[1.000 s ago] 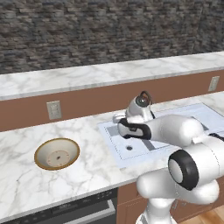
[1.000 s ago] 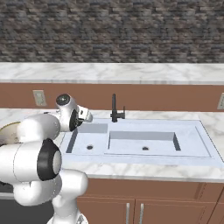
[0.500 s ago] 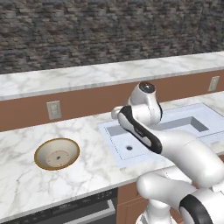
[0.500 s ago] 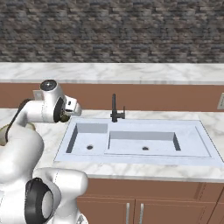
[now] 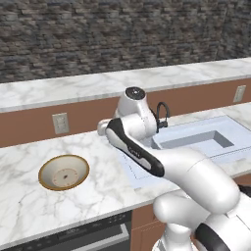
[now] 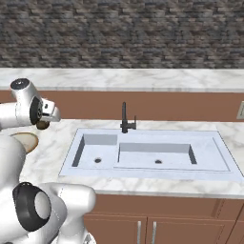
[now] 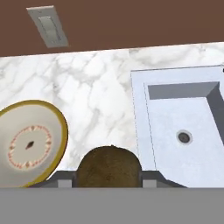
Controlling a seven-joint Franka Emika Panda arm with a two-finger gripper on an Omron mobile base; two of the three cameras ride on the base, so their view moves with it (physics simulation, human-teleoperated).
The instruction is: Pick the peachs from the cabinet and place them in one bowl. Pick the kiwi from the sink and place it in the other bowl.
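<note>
Kiwi (image 7: 109, 167) clamped between the gripper (image 7: 108, 177) fingers, above the marble counter (image 7: 96, 92), between the shallow bowl (image 7: 30, 144) and the sink (image 7: 183, 127).

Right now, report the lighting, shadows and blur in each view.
Left base view: flat even light, sharp, no glare on the bowl. Right base view: soft shading inside the sink. Hand view: the kiwi in the end effector looks soft, close to the lens.
</note>
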